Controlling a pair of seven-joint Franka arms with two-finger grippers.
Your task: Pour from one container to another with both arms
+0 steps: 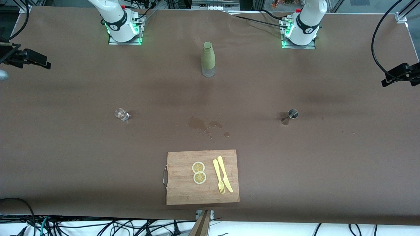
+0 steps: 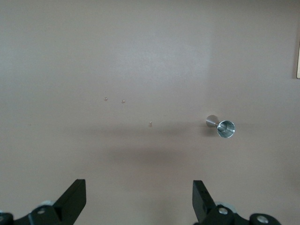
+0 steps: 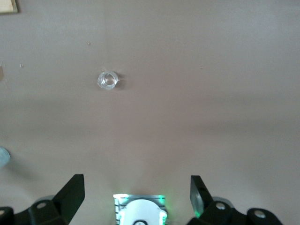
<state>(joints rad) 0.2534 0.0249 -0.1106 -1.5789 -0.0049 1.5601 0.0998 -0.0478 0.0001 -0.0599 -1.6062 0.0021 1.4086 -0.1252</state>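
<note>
left gripper (image 2: 136, 199): high over the bare table toward our left arm's end, fingers spread wide, holding nothing

right gripper (image 3: 136, 197): same deal, wide open and empty, up over its own base end of the table

steel jigger (image 1: 292, 114): sits toward the left arm's end, so our left arm is the closer one; in the left wrist view (image 2: 222, 127) it's below and ahead of the fingers, off to one side, long axis tilted so we look into its mouth

glass cup (image 1: 121, 114): toward the right arm's end, upright, right arm closer (image 3: 107, 80)

materials: jigger is shiny, hourglass-shaped metal; cup is small clear glass, probably slippery

bottle (image 1: 208, 59): green sleeve, clear base, between the bases

cutting board (image 1: 202, 177): wooden, nearest the front camera
</note>
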